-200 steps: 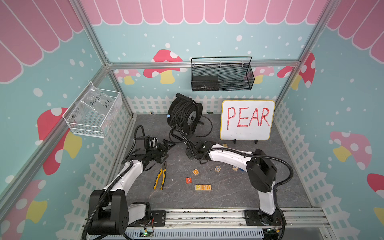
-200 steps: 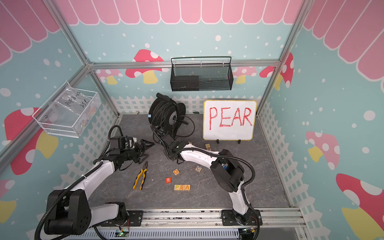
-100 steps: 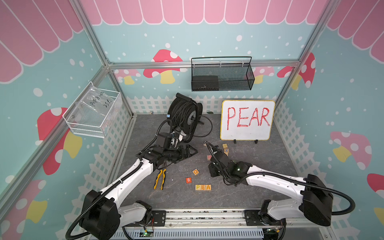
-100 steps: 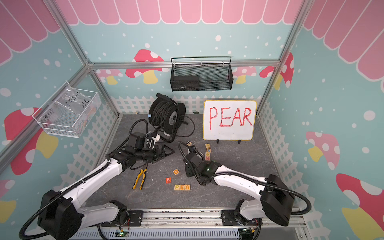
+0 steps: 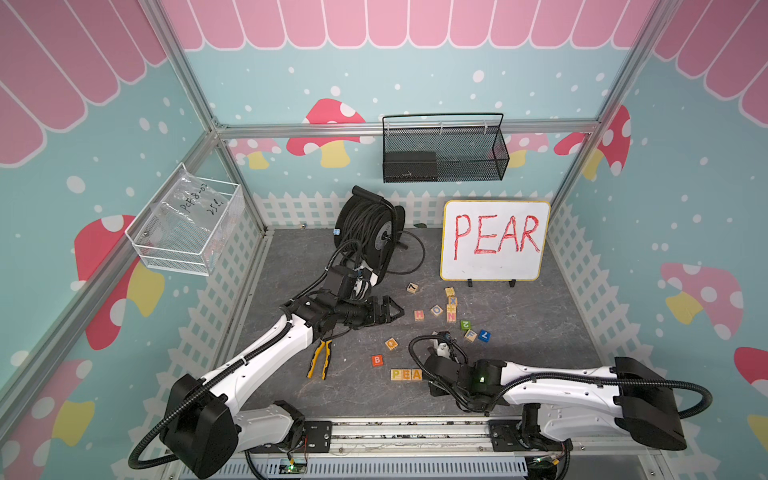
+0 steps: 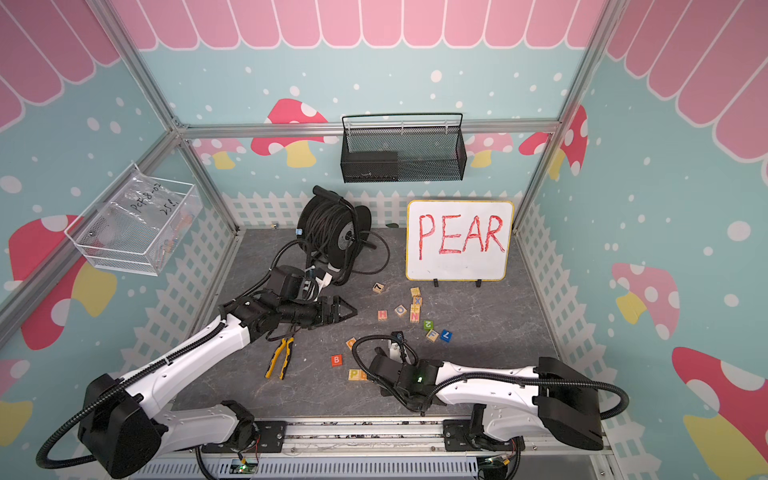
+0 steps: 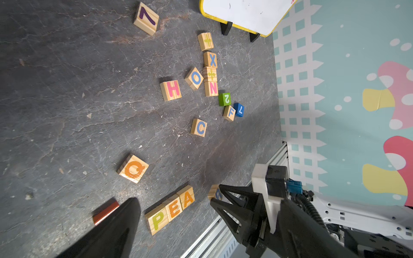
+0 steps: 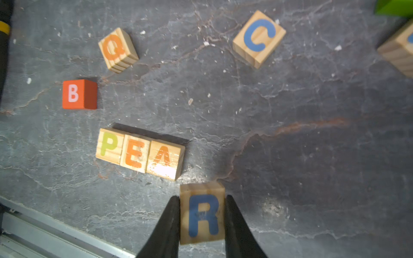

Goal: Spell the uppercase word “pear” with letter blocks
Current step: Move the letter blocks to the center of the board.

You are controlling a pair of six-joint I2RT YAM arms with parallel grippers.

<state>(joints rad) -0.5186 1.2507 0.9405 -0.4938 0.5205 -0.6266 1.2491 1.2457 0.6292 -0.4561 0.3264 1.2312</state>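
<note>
The left jaws, now swung out over the tabletop (image 5: pixel 291 270), stand spread and empty. Past the red B cube (image 8: pixel 79 93), the P, E, A blocks (image 8: pixel 139 154) touch in a row. The right jaws have arrived pinching the R block (image 8: pixel 202 214) near A, so seemingly only placement remains. Whiteboard (image 5: pixel 494 241) reads "PEAR".
</note>
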